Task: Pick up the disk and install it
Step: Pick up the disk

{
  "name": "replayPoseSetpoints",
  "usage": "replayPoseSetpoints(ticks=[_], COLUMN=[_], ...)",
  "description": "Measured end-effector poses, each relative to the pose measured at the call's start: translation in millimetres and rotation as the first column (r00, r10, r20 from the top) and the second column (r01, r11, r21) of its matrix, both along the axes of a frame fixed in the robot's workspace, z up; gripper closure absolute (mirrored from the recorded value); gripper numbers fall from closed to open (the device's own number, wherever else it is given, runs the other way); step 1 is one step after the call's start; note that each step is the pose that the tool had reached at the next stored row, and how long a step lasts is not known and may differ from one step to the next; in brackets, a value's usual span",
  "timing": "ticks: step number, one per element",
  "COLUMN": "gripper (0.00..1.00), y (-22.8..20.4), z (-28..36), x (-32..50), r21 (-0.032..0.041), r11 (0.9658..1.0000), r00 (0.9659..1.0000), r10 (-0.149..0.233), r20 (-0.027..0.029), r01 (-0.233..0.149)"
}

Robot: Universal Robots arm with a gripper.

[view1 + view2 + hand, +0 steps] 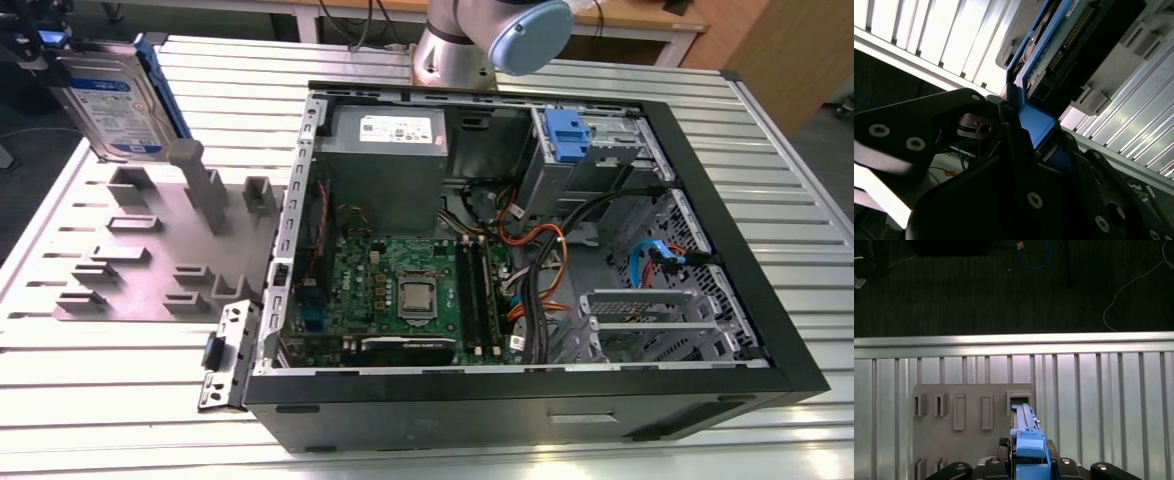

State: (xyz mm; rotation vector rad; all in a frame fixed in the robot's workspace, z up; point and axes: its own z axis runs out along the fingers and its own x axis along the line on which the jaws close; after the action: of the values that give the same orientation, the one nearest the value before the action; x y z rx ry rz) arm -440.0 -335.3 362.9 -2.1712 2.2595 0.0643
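Note:
The disk (114, 100) is a silver-grey drive with a white-and-blue label and blue side rails. It hangs upright at the exterior view's far left, above the far corner of a grey slotted rack (160, 250). My gripper (47, 50) is shut on its upper end. In the second wrist view the black fingers (954, 125) clamp the blue rail of the disk (1041, 127), whose green circuit board faces the camera. In the first wrist view the disk (1026, 437) points edge-on down at an empty slot (1019, 400) of the rack (971, 440).
An open black computer case (801, 380) lies on the slatted metal table (80, 400), to the exterior view's right of the rack. Inside are a motherboard (400, 290), cables and a drive cage with a blue latch (566, 135). The arm's base (461, 50) stands behind the case.

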Motion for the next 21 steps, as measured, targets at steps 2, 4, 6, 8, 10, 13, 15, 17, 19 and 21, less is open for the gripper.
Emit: replayPoseSetpoints(ticks=[2,4,6,8,10,13,15,17,19,21], gripper=[0.64,0.64,0.64,0.64,0.64,0.64,0.64,0.64,0.64,0.64], y=[0.0,0.0,0.0,0.0,0.0,0.0,0.0,0.0,0.0,0.0], z=[0.6,0.9,1.3,1.8,2.3,3.1,3.6,3.9,8.3,8.6], x=[0.0,0.0,0.0,0.0,0.0,0.0,0.0,0.0,0.0,0.0], r21=[0.0,0.0001,0.0001,0.0001,0.0001,0.0001,0.0001,0.0001,0.0002,0.0001], r11=[1.0,1.0,1.0,1.0,1.0,1.0,1.0,1.0,1.0,1.0], r00=[1.0,1.0,1.0,1.0,1.0,1.0,1.0,1.0,1.0,1.0], r10=[0.0,0.0,0.0,0.0,0.0,0.0,0.0,0.0,0.0,0.0], r20=[-0.0002,-0.0001,-0.0002,-0.0002,-0.0002,-0.0001,-0.0001,-0.0002,-0.0001,-0.0002], r01=[0.0,0.0,0.0,0.0,0.0,0.0,0.0,0.0,0.0,0.0])
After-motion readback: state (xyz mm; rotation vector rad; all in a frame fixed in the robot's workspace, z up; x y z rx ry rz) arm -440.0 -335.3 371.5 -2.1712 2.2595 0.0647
